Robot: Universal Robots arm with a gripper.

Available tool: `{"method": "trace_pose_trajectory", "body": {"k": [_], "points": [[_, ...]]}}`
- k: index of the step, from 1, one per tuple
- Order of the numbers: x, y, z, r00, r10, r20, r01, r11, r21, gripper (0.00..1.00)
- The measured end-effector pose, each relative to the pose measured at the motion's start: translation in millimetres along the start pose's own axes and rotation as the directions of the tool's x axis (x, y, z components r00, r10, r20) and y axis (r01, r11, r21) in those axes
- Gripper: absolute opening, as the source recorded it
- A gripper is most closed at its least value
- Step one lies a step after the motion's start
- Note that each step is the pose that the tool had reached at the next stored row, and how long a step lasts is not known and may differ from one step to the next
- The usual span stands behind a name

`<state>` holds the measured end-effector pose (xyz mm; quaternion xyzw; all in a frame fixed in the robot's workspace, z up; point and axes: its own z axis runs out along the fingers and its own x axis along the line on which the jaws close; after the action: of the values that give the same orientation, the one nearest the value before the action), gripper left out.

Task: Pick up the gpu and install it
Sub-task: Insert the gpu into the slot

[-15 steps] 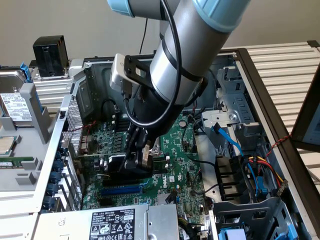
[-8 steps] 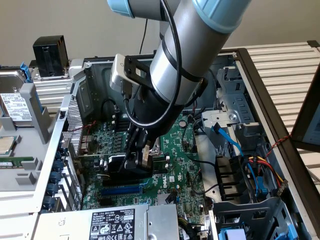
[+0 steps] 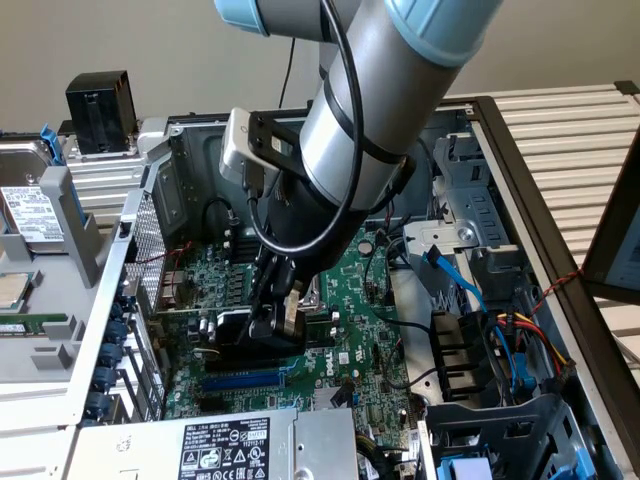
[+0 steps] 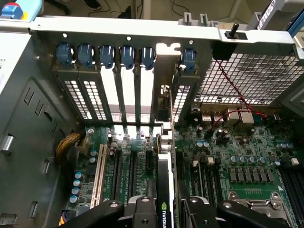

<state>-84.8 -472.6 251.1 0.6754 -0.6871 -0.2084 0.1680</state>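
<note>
One gripper [image 4: 164, 211], on the single arm [image 3: 380, 110] reaching into the open computer case [image 4: 28, 118], has its two fingers [image 4: 142, 213] closed partway on the one gpu [image 4: 165, 190], one finger on each face. The card stands on edge over the motherboard [image 4: 237, 161], one end reaching the case's rear wall. There it meets a row of six blue clips [image 4: 85, 53], with three white slots [image 4: 99, 173] alongside.
</note>
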Motion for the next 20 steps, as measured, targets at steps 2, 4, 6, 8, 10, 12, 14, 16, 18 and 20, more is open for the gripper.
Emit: {"method": "trace_pose_trajectory", "body": {"k": [2, 4, 6, 8, 10, 12, 14, 16, 18, 20], "points": [[0.0, -0.3, -0.1, 1.0000, 0.000, -0.0001, 0.000, 1.0000, -0.0007, 0.27], [0.0, -1.3, 0.0, 1.0000, 0.000, 0.0003, 0.000, 1.0000, -0.0035, 0.27], [0.0, -2.4, 0.1, 1.0000, 0.000, 0.0001, 0.000, 1.0000, -0.0068, 0.27], [0.0, -3.0, 1.1, 1.0000, 0.000, 0.0002, 0.000, 1.0000, -0.0083, 0.27], [0.2, -4.2, 2.8, 1.0000, 0.000, -0.0002, 0.000, 0.9999, -0.0104, 0.27], [0.3, -5.4, 4.9, 1.0000, 0.001, -0.0006, -0.001, 0.9999, -0.0124, 0.27], [0.3, -5.9, 5.7, 1.0000, 0.001, -0.0012, -0.001, 0.9999, -0.0156, 0.27], [0.4, -6.0, 5.9, 1.0000, 0.001, -0.0013, -0.001, 0.9998, -0.0194, 0.27], [0.3, -6.6, 6.8, 1.0000, 0.002, -0.0015, -0.002, 0.9997, -0.0227, 0.27], [0.4, -7.2, 8.0, 1.0000, 0.003, -0.0029, -0.003, 0.9997, -0.0254, 0.27]]}}
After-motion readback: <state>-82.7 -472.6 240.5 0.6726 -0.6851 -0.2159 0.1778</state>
